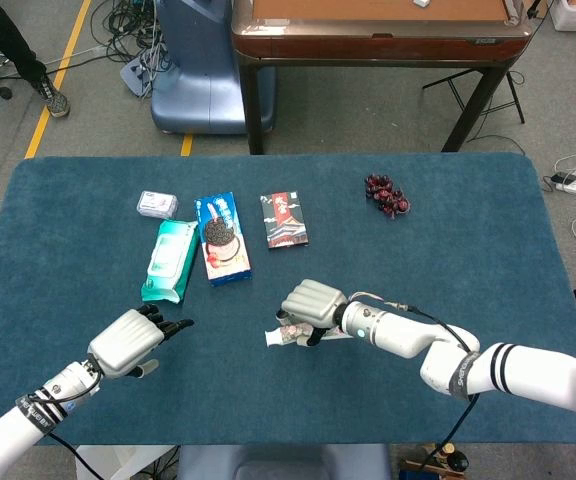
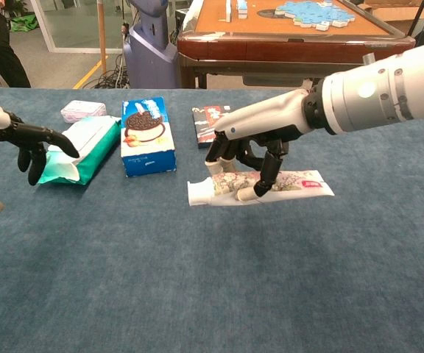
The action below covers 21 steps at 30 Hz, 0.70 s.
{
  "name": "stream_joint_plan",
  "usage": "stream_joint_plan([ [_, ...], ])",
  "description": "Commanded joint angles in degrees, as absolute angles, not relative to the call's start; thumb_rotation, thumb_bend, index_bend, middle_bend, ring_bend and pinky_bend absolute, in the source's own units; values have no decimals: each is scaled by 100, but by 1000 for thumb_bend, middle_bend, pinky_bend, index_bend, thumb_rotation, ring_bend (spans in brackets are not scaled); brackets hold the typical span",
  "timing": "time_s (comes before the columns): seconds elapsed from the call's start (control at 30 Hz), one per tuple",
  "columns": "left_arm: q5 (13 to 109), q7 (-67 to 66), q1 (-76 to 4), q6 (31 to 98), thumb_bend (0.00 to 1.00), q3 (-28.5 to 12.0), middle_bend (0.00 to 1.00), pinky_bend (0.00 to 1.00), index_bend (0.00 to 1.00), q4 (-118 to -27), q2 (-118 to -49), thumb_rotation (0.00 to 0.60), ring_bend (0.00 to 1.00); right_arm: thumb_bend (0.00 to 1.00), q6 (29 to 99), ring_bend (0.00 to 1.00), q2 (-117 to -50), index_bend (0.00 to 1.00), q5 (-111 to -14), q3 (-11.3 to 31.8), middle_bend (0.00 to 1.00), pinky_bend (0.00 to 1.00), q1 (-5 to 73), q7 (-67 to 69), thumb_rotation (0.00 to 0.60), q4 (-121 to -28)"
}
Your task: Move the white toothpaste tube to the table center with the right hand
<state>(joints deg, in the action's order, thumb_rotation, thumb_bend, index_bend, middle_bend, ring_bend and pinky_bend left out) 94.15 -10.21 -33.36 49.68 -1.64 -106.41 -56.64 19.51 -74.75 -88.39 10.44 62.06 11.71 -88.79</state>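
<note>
The white toothpaste tube (image 2: 300,182) is held up above the blue table, a little front of the middle; in the head view only its white end (image 1: 276,338) shows under the hand. My right hand (image 2: 249,151) (image 1: 313,303) is over the tube's left half and grips it, thumb on the near side and the other fingers curled on the far side. My left hand (image 1: 133,340) (image 2: 32,143) hovers at the front left with its fingers spread, holding nothing, close to the green pack.
A green wipes pack (image 1: 170,260), a blue cookie box (image 1: 222,238), a dark packet (image 1: 284,220) and a small white packet (image 1: 157,205) lie at the back left. Dark grapes (image 1: 386,195) sit at the back right. A wooden table (image 1: 368,40) stands beyond.
</note>
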Motion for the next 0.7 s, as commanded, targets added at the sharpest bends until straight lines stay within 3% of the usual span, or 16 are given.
stream_joint_plan([
  [0.03,9381,-1108,-3477,4823,242,-162,433,230,147,-10671,-5745,600,383,976,1830,740,-7512,893,-8834,1013,773,492,6400,1202,600,-8797],
  [0.7,9466,-1710,-4156,4337,242,-129,438,233,138,-10465,-6355,600,385,976,1516,756,-8044,905,-7893,968,781,492,7149,680,600,-8367],
])
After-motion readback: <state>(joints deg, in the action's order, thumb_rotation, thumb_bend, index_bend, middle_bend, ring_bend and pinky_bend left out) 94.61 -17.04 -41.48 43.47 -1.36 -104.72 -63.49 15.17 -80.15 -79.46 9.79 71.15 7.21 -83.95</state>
